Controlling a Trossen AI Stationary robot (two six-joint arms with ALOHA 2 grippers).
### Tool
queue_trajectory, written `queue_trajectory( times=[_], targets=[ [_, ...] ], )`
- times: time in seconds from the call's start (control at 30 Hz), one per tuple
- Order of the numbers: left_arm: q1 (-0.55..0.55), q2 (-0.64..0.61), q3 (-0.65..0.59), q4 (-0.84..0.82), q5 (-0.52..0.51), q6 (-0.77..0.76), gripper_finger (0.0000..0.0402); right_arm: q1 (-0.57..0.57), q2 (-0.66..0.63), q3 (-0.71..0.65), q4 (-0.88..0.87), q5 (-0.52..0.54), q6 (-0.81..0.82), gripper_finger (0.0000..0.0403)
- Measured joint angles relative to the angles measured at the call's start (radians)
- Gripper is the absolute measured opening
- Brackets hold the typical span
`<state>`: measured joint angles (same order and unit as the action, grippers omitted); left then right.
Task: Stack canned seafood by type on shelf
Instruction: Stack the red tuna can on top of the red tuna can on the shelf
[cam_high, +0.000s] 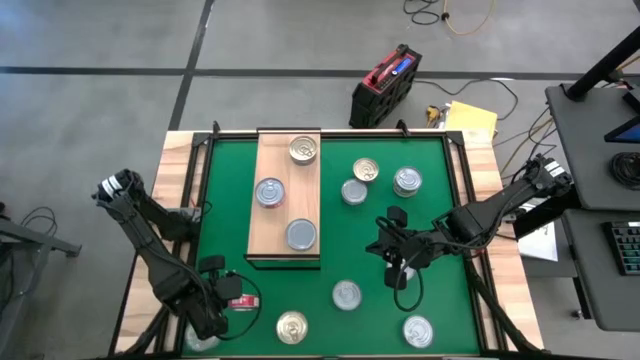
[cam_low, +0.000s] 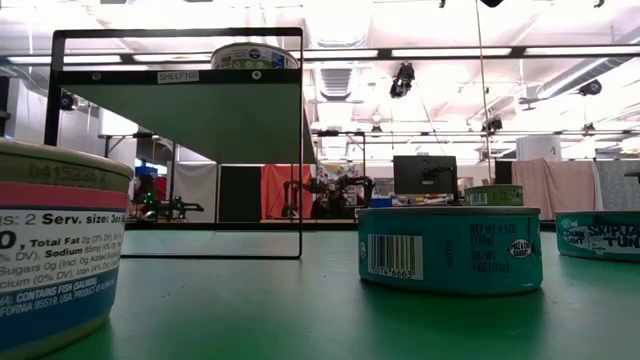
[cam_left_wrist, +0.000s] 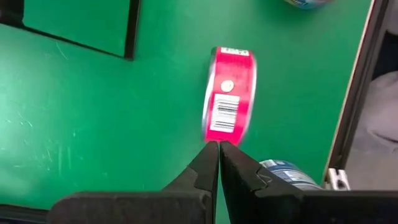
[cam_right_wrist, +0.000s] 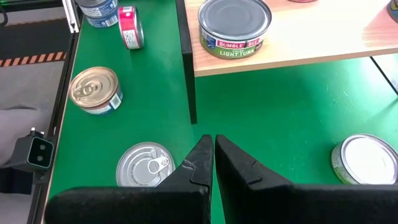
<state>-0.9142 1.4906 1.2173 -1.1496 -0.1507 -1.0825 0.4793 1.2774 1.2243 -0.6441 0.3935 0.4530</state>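
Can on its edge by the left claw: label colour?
Red-pink, with a white barcode panel; clearest in the left wrist view.

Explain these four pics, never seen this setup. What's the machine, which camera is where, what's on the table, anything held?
It is a two-armed robot at a table with a green mat. One picture looks straight down from above, one sits at table height, and one rides on each wrist.

From above, the left gripper is at the near left corner and the right gripper is mid-table; both have their jaws shut and hold nothing.

A wooden shelf carries three tins. More tins lie loose on the mat. A red tin stands on its edge in front of the left gripper. The right wrist camera shows a Bumble Bee tuna tin on the shelf.
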Motion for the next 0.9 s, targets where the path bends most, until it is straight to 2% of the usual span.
queue_trajectory(
  times=[0.33, 0.43, 0.67, 0.9],
  targets=[
    [0.003, 0.0, 0.028, 0.019, -0.022, 0.004, 0.0001, 0.0, 0.0, 0.0, 0.004, 0.001, 0.0, 0.0009],
    [0.005, 0.0, 0.031, 0.027, -0.024, 0.018, 0.0015, 0.0, 0.0, 0.0, 0.007, 0.001, 0.0, 0.0009],
    [0.005, 0.007, 0.006, 0.119, -0.045, 0.023, 0.0104, 0.0, 0.0, -0.001, 0.007, 0.001, 0.0, 0.0009],
    [0.005, 0.044, 0.005, 0.115, -0.059, 0.027, 0.0195, 0.0, 0.0, -0.003, 0.007, 0.0, 0.002, 0.0009]
  ],
)
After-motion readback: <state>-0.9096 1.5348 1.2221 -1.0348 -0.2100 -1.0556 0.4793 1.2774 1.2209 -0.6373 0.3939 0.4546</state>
